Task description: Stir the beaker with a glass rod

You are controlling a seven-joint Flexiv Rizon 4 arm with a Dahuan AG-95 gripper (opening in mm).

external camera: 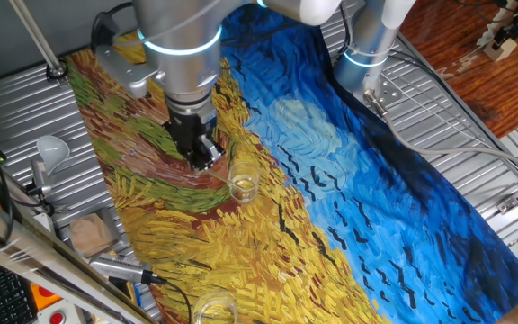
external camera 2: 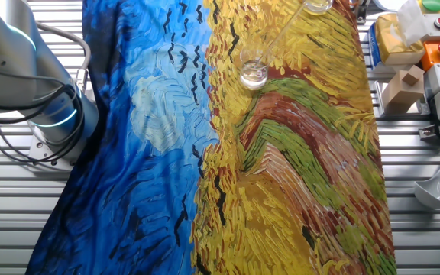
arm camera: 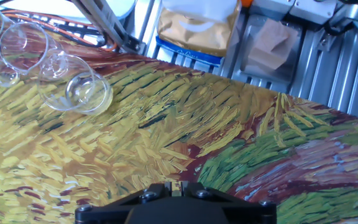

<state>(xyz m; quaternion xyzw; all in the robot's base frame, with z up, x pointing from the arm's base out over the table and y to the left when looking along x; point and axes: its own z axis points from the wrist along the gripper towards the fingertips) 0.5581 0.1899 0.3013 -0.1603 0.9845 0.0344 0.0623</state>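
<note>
Painted cloth (external camera: 349, 207) covers the table. Beside the beaker (external camera: 244, 185), the gripper (external camera: 201, 153) hovers, nearly shut. Judging so, stirring with the held glass rod (external camera 2: 279, 34) comes next.

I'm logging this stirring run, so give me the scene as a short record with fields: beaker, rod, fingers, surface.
beaker: small clear glass, upright on the cloth
glass rod: lower end in the beaker, leaning toward the gripper; held
gripper: high over the cloth, beside the beaker, not touching it
fingers: nearly shut
surface: painted cloth over the table
</note>
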